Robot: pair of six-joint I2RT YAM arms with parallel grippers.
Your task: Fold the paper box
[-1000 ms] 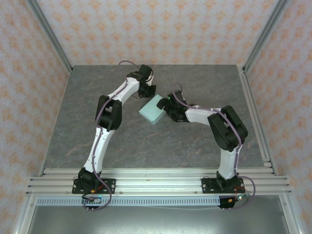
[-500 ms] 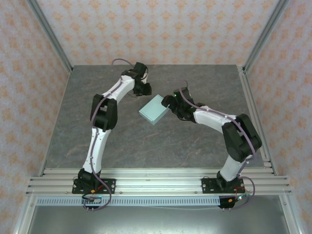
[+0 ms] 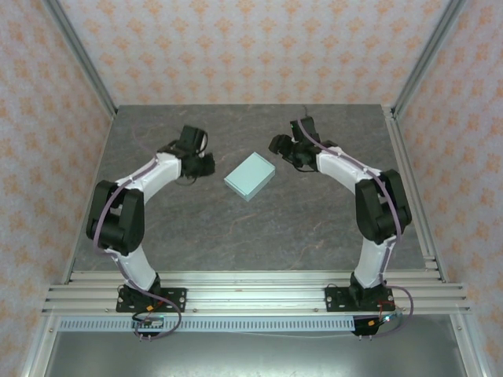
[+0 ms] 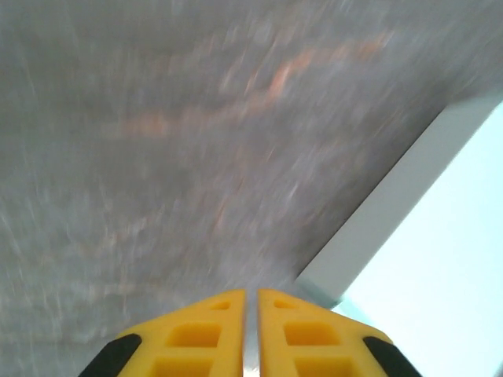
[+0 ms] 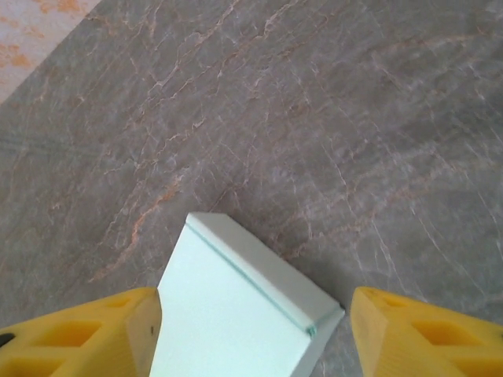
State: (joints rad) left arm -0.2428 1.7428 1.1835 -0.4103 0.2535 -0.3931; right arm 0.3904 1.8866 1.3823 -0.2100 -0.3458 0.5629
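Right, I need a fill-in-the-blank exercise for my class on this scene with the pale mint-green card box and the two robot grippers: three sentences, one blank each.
1. The pale mint-green card paper box lies on the grey veined table, ____ the two grippers.
2. The left gripper, its yellow fingers almost touching, is ____.
3. The right gripper, its yellow fingers far apart, is ____.

Missing words: between; shut; open.

Grey marbled table (image 3: pixel 314 228) bears the paper box (image 3: pixel 249 176).

White arms (image 3: pixel 155 177) with black joints (image 3: pixel 119 224) — yellow fingers (image 5: pixel 86 334), lilac cables (image 3: pixel 93 232)
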